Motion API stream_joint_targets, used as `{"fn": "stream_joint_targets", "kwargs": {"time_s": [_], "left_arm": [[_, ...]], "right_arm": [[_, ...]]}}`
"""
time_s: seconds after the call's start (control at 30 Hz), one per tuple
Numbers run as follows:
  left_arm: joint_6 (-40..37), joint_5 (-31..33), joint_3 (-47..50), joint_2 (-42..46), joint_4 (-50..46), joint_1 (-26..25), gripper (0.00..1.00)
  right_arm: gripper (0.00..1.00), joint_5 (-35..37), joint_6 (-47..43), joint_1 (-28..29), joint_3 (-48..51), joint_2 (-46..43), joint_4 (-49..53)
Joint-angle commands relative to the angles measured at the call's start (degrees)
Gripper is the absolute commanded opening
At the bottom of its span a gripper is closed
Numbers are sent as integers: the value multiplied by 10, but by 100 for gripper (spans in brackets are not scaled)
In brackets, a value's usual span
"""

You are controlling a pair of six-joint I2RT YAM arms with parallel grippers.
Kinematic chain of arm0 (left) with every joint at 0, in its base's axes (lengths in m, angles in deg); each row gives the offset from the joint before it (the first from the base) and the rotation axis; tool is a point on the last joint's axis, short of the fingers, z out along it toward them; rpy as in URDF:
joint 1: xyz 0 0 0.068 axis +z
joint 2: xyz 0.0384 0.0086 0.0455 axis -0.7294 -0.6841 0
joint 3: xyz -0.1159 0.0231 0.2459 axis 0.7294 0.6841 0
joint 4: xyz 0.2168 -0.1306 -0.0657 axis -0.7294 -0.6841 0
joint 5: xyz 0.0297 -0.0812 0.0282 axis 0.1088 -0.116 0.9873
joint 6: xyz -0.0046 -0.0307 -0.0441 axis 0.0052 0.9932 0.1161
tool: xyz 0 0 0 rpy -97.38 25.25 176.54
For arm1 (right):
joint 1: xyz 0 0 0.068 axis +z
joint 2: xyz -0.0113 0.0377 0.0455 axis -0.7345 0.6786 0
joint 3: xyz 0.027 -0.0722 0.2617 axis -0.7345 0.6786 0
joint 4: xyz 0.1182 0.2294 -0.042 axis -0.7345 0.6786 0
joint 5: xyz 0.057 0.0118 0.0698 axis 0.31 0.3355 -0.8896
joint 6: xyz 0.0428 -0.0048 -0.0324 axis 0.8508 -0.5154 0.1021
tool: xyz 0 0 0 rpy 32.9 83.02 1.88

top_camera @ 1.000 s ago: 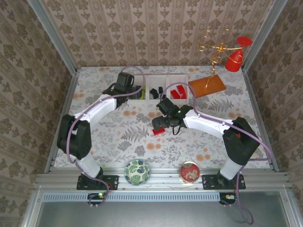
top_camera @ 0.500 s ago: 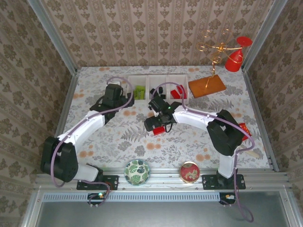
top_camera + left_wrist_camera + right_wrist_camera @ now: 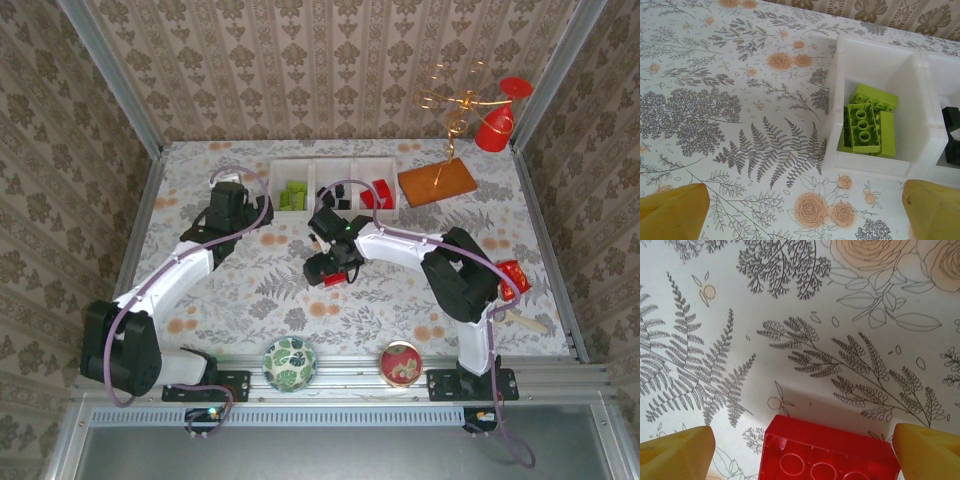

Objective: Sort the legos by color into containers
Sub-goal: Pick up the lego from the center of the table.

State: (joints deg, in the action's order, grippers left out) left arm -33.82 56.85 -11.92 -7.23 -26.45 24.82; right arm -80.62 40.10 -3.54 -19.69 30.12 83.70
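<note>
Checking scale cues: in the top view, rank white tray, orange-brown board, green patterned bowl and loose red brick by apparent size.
1. white tray.
2. orange-brown board and green patterned bowl, about alike; bowl nearer the camera.
3. loose red brick.

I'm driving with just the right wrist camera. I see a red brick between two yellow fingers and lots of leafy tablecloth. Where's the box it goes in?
Observer: The white tray sits at the far side of the table, past the right gripper. The other red bricks lie in its right compartment.
Operator: What's in the other boxes?
Observer: Lime green bricks are in the left compartment, and black bricks in the middle one.
Operator: Is the other arm in my way?
Observer: Probably not. The left gripper hangs open by the tray's left end, holding nothing.
</note>
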Motion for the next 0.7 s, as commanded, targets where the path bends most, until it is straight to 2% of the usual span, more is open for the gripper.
{"fn": "stream_joint_targets", "kwargs": {"time_s": [0.0, 0.2, 0.67], "left_arm": [[12, -2, 9, 10, 15, 5, 100], [15, -3, 10, 10, 16, 6, 100], [22, -7, 13, 6, 20, 9, 100]], "right_arm": [[91, -10, -18, 9, -10, 8, 49], [88, -4, -23, 25, -3, 1, 69], [69, 18, -18, 45, -8, 26, 67]]}}
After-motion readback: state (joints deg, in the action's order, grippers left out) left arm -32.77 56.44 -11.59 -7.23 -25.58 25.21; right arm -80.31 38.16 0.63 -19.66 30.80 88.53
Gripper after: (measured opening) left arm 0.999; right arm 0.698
